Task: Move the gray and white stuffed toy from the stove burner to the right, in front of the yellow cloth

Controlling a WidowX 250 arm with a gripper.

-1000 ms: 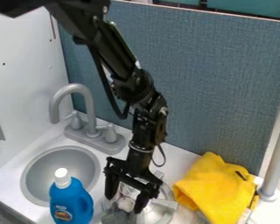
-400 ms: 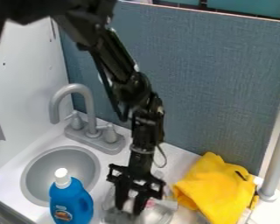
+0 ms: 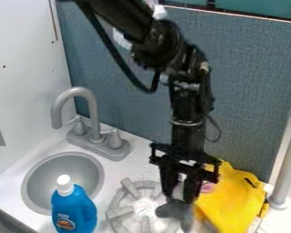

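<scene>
Moved toward yellow cloth [image 3: 238, 195], dark gray object [image 3: 174, 210], rounded end, between fingers [image 3: 168, 182]

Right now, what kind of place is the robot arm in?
It looks like a small pretend kitchen. You can tell from the round gray sink with its curved faucet, the stove burner beside it, and the blue detergent bottle at the front.
</scene>
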